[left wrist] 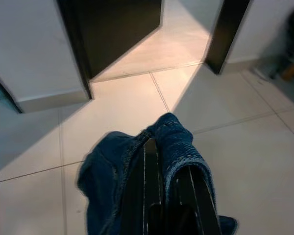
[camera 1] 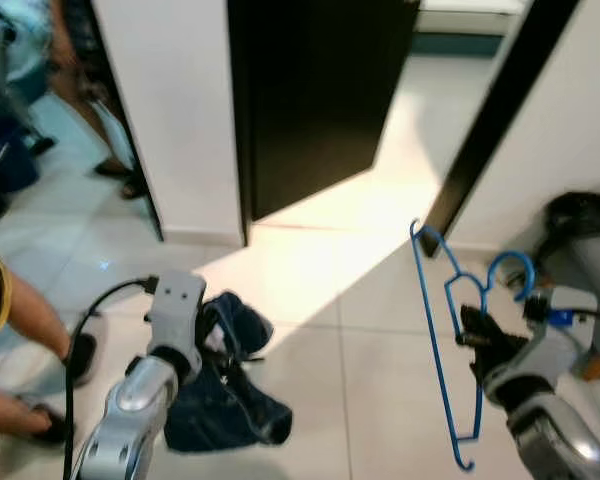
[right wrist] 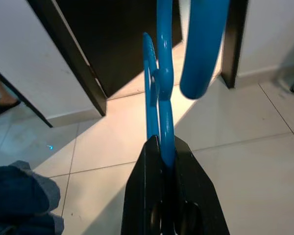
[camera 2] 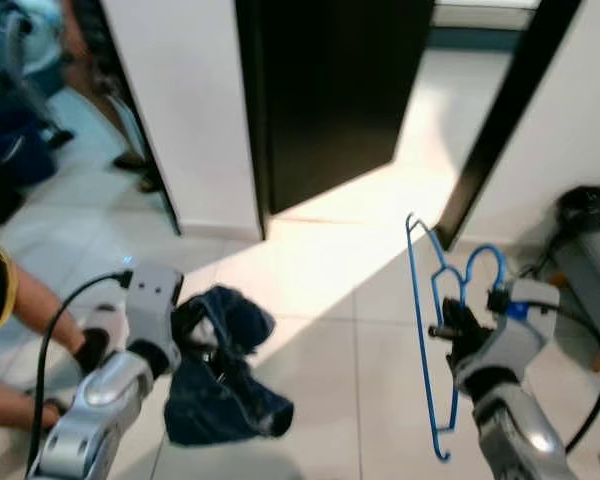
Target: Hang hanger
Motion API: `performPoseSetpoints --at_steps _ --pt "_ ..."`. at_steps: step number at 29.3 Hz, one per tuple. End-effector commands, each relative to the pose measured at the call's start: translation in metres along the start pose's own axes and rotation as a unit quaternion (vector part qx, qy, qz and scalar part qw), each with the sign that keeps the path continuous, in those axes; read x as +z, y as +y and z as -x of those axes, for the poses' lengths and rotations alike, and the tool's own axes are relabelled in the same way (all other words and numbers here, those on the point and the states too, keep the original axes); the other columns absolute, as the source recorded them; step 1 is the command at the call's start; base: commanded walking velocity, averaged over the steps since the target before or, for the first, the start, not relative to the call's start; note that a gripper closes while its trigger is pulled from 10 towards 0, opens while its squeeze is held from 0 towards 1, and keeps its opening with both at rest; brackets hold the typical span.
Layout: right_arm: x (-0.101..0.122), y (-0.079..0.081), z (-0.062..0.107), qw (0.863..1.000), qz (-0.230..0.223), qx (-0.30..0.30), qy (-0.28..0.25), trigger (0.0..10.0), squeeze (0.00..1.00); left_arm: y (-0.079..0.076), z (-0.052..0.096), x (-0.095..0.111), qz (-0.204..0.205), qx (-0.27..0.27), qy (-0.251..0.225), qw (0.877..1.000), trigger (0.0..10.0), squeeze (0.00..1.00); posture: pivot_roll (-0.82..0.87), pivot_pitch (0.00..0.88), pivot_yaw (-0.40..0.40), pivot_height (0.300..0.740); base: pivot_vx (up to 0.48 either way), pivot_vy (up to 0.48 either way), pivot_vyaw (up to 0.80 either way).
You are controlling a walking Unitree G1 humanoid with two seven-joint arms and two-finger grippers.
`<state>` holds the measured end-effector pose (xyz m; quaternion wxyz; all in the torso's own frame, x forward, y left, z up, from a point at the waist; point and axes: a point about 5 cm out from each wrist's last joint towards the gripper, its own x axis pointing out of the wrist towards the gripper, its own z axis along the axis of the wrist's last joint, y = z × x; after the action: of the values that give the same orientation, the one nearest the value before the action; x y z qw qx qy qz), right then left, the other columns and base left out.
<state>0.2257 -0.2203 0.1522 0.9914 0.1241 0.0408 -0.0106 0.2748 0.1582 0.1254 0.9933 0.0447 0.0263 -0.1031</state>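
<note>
A blue plastic hanger (camera 1: 442,330) is held upright in the air at the right, hook (camera 1: 510,270) toward the wall. My right gripper (camera 1: 477,335) is shut on it near the neck; the right wrist view shows its fingers (right wrist: 152,191) clamped on the blue bar (right wrist: 162,122). At the left my left gripper (camera 1: 208,335) is shut on a dark blue denim garment (camera 1: 230,395), which hangs bunched above the tiled floor. In the left wrist view the denim (left wrist: 176,142) drapes over the black fingers (left wrist: 152,196).
A dark open door (camera 1: 320,95) and a black door frame (camera 1: 500,110) stand ahead, white wall (camera 1: 175,110) to the left. A person's arm (camera 1: 20,305) and foot (camera 1: 80,355) are at the far left. A dark grey bench (camera 1: 585,250) stands at the right.
</note>
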Motion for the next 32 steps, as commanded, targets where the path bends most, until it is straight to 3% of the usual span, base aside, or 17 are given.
performPoseSetpoints --at_steps 1,15,19,22,23,24,27,28,32 --pt "0.000 0.002 0.001 1.000 -0.003 0.006 -0.002 10.0 0.00 -0.002 0.000 0.002 0.000 -0.005 -0.004 1.000 10.0 0.00 0.00 0.172 -0.019 0.740 0.000 0.000 -0.79" --pt "0.002 0.003 0.001 1.000 -0.014 0.016 -0.004 10.0 0.00 -0.003 -0.003 0.003 -0.003 -0.012 -0.003 1.000 10.0 0.00 0.00 0.178 -0.013 0.740 0.000 0.000 -0.79" --pt "0.002 0.007 0.001 0.999 -0.013 0.041 0.001 10.0 0.00 -0.005 -0.012 0.012 -0.029 -0.049 -0.012 0.998 10.0 0.00 -0.01 0.175 -0.014 0.740 0.000 0.000 -0.79" --pt "0.003 0.009 0.000 0.998 -0.020 0.063 0.003 10.0 0.00 -0.002 -0.022 0.026 -0.029 -0.048 -0.033 0.998 10.0 0.00 -0.01 0.173 -0.014 0.740 0.000 0.000 -0.79" --pt "0.006 0.012 0.000 0.995 -0.018 0.100 0.007 10.0 0.00 -0.001 -0.036 0.050 -0.026 -0.050 -0.067 0.996 10.0 0.00 -0.01 0.168 -0.010 0.740 0.000 0.000 -0.79" --pt "0.006 0.012 0.000 0.995 -0.018 0.100 0.007 10.0 0.00 -0.001 -0.036 0.050 -0.026 -0.050 -0.067 0.996 10.0 0.00 -0.01 0.168 -0.010 0.740 0.000 0.000 -0.79" --pt "0.015 0.018 0.001 0.986 0.010 0.163 0.009 10.0 0.00 -0.004 -0.052 0.088 -0.022 -0.066 -0.119 0.990 10.0 0.00 -0.02 0.163 -0.002 0.740 0.000 0.000 -0.79" --pt "0.015 0.018 0.001 0.986 0.010 0.163 0.009 10.0 0.00 -0.004 -0.052 0.088 -0.022 -0.066 -0.119 0.990 10.0 0.00 -0.02 0.163 -0.002 0.740 0.000 0.000 -0.79" --pt "0.032 0.026 0.003 0.973 0.030 0.229 -0.003 10.0 0.00 -0.002 -0.061 0.119 -0.020 -0.073 -0.159 0.984 10.0 0.00 -0.02 0.159 0.006 0.740 0.000 0.000 -0.79"
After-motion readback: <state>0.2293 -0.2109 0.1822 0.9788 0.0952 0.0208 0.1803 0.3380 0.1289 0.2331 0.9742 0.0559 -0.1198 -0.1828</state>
